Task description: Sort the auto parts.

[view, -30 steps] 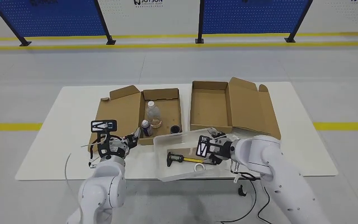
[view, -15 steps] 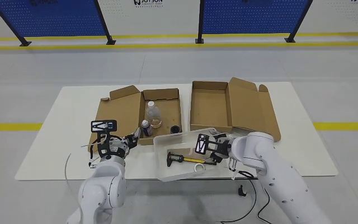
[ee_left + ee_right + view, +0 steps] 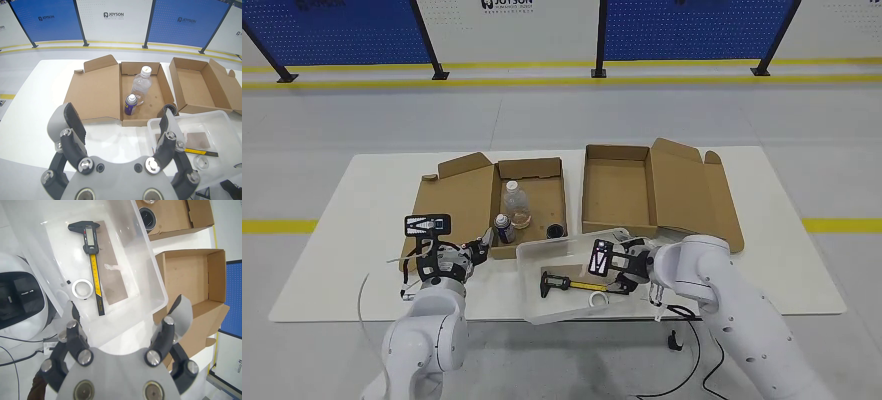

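The left gripper [image 3: 119, 111], fingers wide and empty, was held near the tabletop's [image 3: 352, 220] front-left edge. Water bottle [image 3: 140, 86] and spray can [image 3: 130, 104] were found in the left carton [image 3: 94, 91]. Digital caliper [image 3: 91, 256] and metal ring [image 3: 82, 289] were left unsorted in the front-edge tub [image 3: 151, 256], the right gripper [image 3: 128, 304] held over it, fingers wide.

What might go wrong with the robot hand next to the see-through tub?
1. The open right gripper has a corner of the tub between its fingers, so closing or pushing might tip or shove the tub.
2. The metal ring lies right beside the caliper, so grabbing one may knock the other.
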Robot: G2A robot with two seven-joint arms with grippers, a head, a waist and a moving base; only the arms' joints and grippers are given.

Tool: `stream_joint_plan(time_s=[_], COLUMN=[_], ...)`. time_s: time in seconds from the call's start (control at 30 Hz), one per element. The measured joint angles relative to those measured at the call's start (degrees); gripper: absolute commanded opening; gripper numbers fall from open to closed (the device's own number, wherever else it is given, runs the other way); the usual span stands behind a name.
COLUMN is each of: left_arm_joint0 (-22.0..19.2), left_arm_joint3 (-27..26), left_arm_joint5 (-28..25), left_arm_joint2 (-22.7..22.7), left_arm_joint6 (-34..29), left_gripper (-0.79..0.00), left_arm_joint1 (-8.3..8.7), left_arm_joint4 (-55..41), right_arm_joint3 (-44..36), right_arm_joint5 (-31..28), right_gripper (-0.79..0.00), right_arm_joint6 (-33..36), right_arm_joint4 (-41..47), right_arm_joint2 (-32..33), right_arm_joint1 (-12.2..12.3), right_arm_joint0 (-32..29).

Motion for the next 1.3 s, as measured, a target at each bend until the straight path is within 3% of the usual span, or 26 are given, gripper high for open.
stream_joint_plan(time_s=[0.5,0.8,0.9,0.93,0.97,1.3], left_arm_joint0=[0.0,0.0,0.0,0.0,0.0,0.0], left_arm_joint3=[0.0,0.0,0.0,0.0,0.0,0.0], left_arm_joint5=[0.0,0.0,0.0,0.0,0.0,0.0], left_arm_joint2=[0.0,0.0,0.0,0.0,0.0,0.0], left_arm_joint6=[0.0,0.0,0.0,0.0,0.0,0.0], left_gripper=[0.0,0.0,0.0,0.0,0.0,0.0], left_arm_joint1=[0.0,0.0,0.0,0.0,0.0,0.0], left_arm_joint4=[0.0,0.0,0.0,0.0,0.0,0.0], right_arm_joint3=[0.41,4.03,5.9,6.85,7.6,13.67], right_arm_joint5=[0.69,8.67,11.97,13.08,13.77,15.48], right_gripper=[0.0,0.0,-0.126,-0.265,-0.354,-0.4], right_arm_joint6=[-0.61,12.87,16.11,17.23,17.92,19.61], right_arm_joint4=[1.08,11.22,13.37,14.56,15.52,20.63], right_arm_joint2=[-1.5,-7.75,-11.74,-13.18,-14.14,-21.93], right_arm_joint1=[-0.24,-1.53,-1.69,-1.71,-1.73,-2.02], right_arm_joint0=[0.9,8.05,11.7,13.02,13.95,19.68])
